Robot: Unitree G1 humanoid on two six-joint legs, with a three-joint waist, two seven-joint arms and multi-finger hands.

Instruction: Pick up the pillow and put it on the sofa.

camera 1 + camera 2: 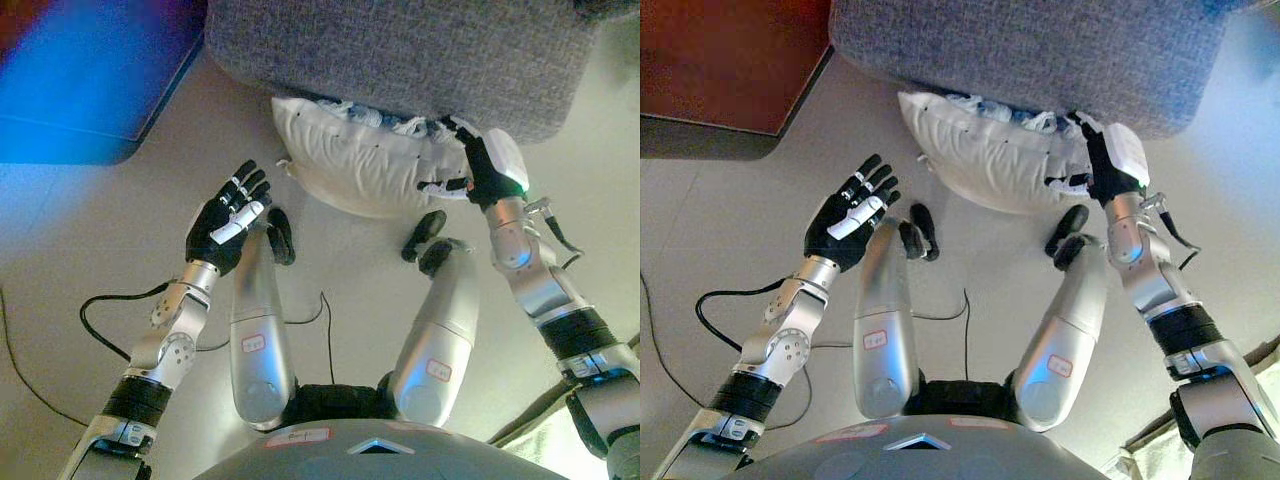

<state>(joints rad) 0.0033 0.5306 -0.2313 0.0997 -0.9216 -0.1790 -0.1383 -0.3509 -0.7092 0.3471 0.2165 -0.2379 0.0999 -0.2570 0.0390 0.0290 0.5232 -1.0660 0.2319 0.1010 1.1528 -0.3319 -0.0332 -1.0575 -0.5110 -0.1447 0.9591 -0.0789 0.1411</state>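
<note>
Reaching for the pillow (pixel 365 160) on the floor (pixel 100 230)
Right hand (pixel 480 165) touches its right end; fingers spread. Left hand (pixel 228 220) apart, open, ready to brace beside the sofa (pixel 400 50).

Sofa (pixel 400 55): grey, woven. Pillow (pixel 365 160): white, on the floor, touching the sofa's base. Right hand (pixel 480 165): against the pillow's right end, below the sofa edge, fingers spread. Left hand (pixel 228 220): left of pillow, apart, fingers straight.

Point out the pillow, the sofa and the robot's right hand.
pillow (pixel 355 165), left eye view, middle of its white cover.
sofa (pixel 400 50), left eye view, grey fabric front.
right hand (pixel 1102 165), right eye view, back of hand.
</note>
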